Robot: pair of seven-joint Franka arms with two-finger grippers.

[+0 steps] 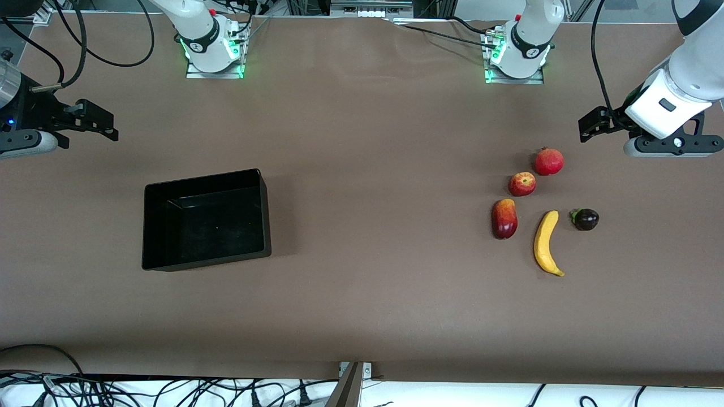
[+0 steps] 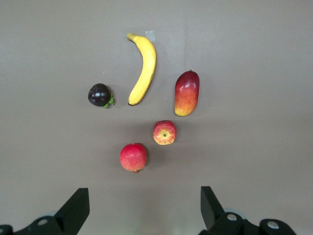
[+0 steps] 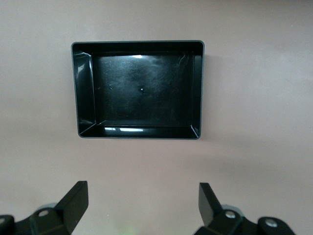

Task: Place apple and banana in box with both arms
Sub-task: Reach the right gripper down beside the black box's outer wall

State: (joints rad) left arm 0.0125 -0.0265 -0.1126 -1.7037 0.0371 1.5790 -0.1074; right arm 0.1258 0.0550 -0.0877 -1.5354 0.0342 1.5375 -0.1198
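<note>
The apple (image 1: 522, 183) lies on the table toward the left arm's end, between a pomegranate and a mango. The banana (image 1: 546, 243) lies nearer the front camera than the apple. Both show in the left wrist view, the apple (image 2: 164, 132) and the banana (image 2: 143, 68). The black box (image 1: 148, 226) stands empty toward the right arm's end and also shows in the right wrist view (image 3: 85, 83). My left gripper (image 1: 588, 125) is open and empty, up over bare table beside the fruit (image 2: 144, 205). My right gripper (image 1: 102, 125) is open and empty, up over bare table beside the box (image 3: 142, 203).
A pomegranate (image 1: 549, 161), a red-yellow mango (image 1: 504, 218) and a dark purple fruit with a green cap (image 1: 585, 219) lie round the apple and banana. Bare brown table stretches between the fruit and the box. Cables hang along the table's near edge.
</note>
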